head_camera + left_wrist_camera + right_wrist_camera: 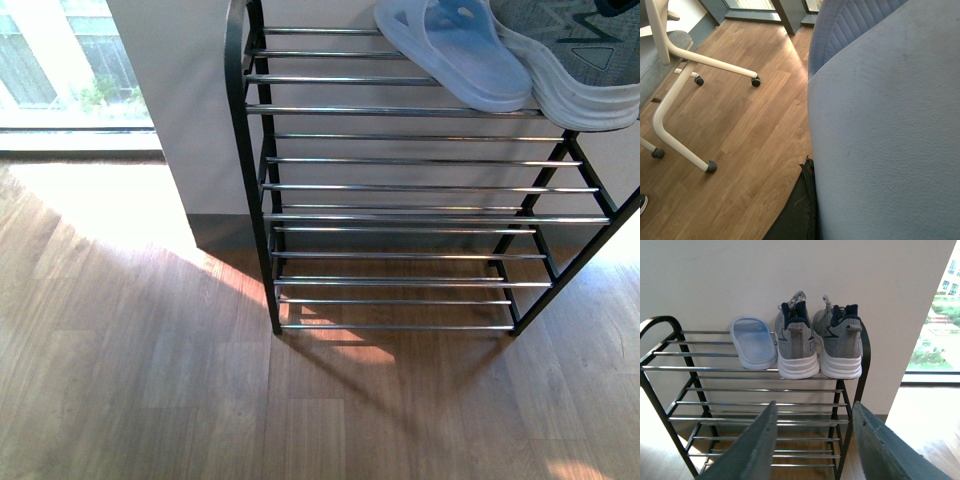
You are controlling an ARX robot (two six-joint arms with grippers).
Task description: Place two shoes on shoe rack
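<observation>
**Operator:** Report the status of the right tool (812, 440) and everything beyond it, nearest item first.

**Technician:** In the right wrist view, the right tool stood released, jaws spread wide and holding nothing. It was well apart from the shoe rack (864, 347), which stood against the wall beyond it. On the top tier, a pale blue slipper (754, 341) lay at 9 o'clock of the two shoes. The left shoe (795, 345) and the right shoe (840, 342) rested side by side, touching or nearly so, heels toward the camera and soles flat on the rods. The right shoe sat hard against the rack's end post.

**Operator:** And the left tool?

**Technician:** Its dark finger showed at the bottom of the left wrist view. The left wrist view showed only a blue upholstered seat (885, 125), wood floor (750, 145) and the white chair legs (675, 115), and the tool was shut.

**Operator:** Assessment of progress?

**Technician:** Both shoes were seated on the rack, but the placement was not yet complete. The lower tiers were bare in the front view. What was left, in my judgement, was only to park the arms.
</observation>
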